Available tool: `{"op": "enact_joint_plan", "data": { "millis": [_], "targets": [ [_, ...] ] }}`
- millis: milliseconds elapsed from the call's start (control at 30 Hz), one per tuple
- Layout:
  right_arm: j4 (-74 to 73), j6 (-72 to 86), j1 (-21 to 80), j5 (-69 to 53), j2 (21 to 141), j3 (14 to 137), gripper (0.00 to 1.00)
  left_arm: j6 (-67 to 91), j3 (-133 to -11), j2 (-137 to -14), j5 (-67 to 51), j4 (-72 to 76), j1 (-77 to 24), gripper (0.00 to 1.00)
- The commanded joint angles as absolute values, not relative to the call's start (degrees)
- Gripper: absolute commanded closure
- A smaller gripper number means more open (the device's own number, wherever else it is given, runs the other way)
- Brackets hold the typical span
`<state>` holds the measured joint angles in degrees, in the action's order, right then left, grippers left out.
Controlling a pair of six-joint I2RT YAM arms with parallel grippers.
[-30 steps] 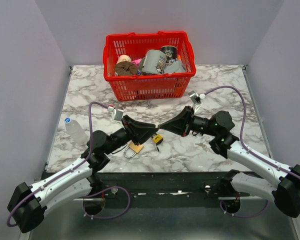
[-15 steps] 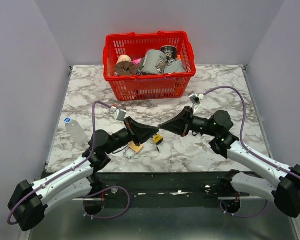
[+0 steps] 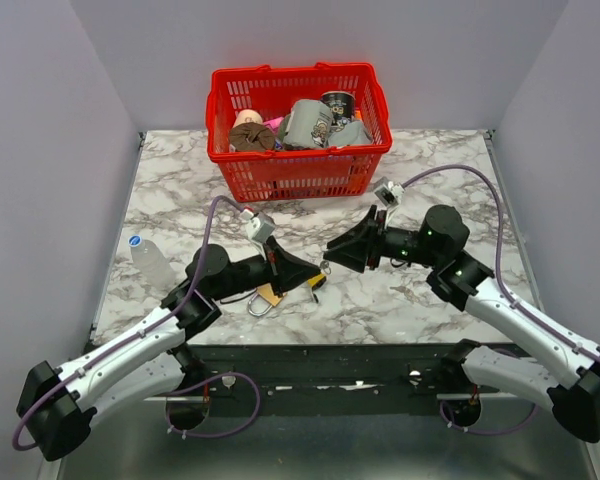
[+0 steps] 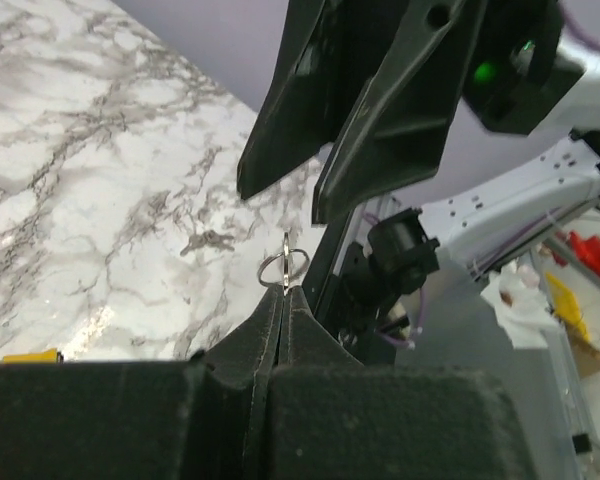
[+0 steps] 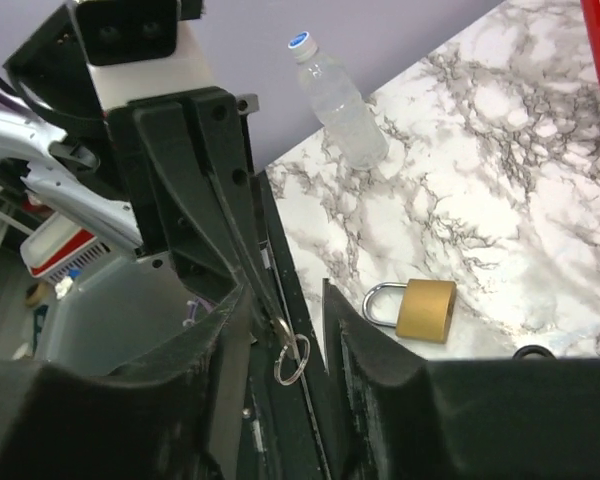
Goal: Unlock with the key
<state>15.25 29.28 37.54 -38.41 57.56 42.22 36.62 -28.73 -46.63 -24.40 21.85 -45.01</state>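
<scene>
Key (image 4: 285, 250) hangs clear of the table (image 3: 430, 160) now, pinched in the left gripper's (image 4: 283, 300) closed jaws over the middle of the near edge, swung across to meet the right gripper (image 4: 282, 203), whose jaws gape either side of it, so a handover looks likely.
</scene>
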Motion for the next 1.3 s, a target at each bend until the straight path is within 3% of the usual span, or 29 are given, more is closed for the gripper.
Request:
{"op": "enact_joint_plan", "data": {
  "millis": [0,200,500,767,1267],
  "targets": [
    [0.2,16.7,37.5,-39.5,53.8,47.3,0.45,28.0,-32.9,-47.3,-32.6,8.5,-44.8,1.0],
    [-7.7,12.9,37.4,-44.6,55.0,49.0,0.41,25.0,-33.2,-48.1,-35.4,6.3,-44.8,1.0],
    [-9.7,12.7,37.6,-55.5,61.3,49.7,0.57,25.4,-33.4,-49.4,-40.3,7.0,-44.8,1.0],
    [-10.8,11.4,38.8,-56.8,62.1,48.6,0.64,24.3,-34.1,-50.3,-39.6,5.4,-44.8,1.0],
    [-11.3,9.2,38.9,-55.7,63.8,47.4,0.68,24.7,-33.8,-50.3,-40.7,6.2,-44.8,1.0]
  ]
}}
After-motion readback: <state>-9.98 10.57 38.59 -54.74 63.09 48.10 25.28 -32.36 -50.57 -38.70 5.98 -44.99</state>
